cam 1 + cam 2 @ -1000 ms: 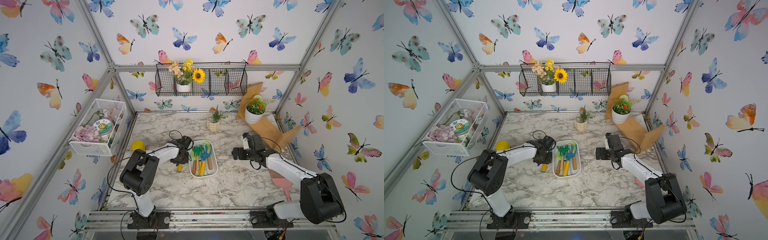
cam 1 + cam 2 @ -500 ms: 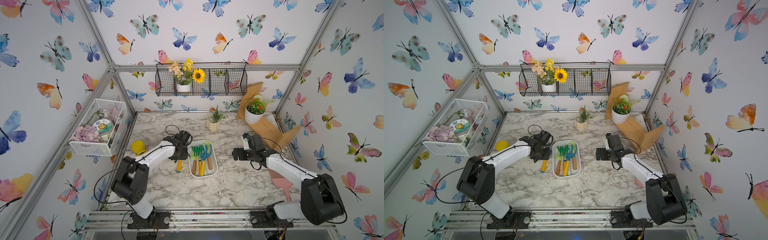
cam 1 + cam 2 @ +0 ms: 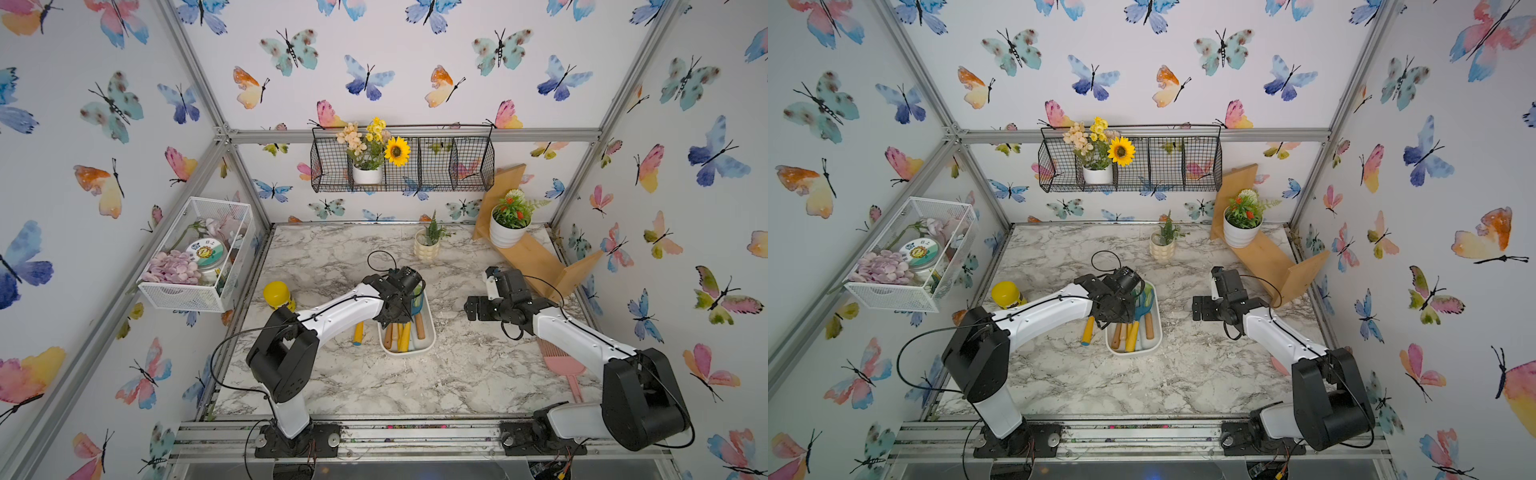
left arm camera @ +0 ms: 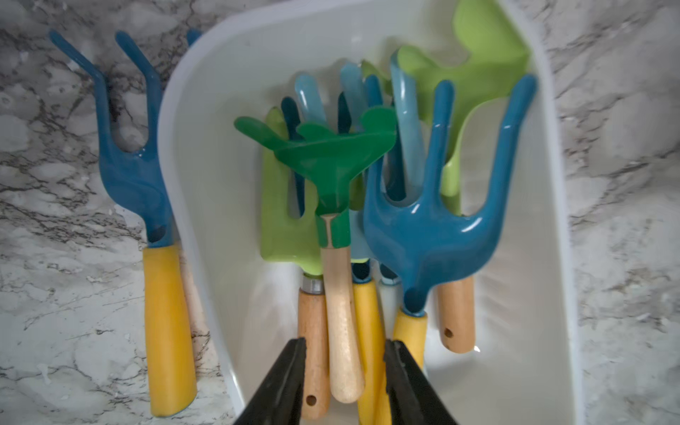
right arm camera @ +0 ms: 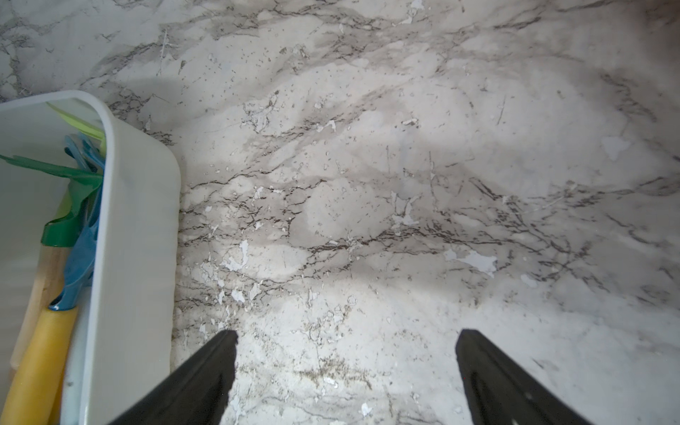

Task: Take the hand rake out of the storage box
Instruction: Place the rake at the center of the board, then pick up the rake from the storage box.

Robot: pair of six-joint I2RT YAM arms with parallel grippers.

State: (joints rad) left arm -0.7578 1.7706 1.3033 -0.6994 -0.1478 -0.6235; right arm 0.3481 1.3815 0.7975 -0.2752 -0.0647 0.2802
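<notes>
A yellow jar [image 3: 278, 294] stands at the left edge of my counter [image 3: 374, 374], and a small cream pot [image 3: 427, 249] sits near the back. To my right, a white flowerpot [image 3: 508, 235] rests on a wooden shelf [image 3: 536, 259]. A black wire basket [image 3: 453, 166] hangs on the back wall and a white mesh basket [image 3: 183, 297] on my left wall.

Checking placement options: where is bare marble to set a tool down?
Free: between storage box and right arm; the wide strip from box to front rail. Crowded: box's other side, a yellow-handled fork beside it under the left arm.
</notes>
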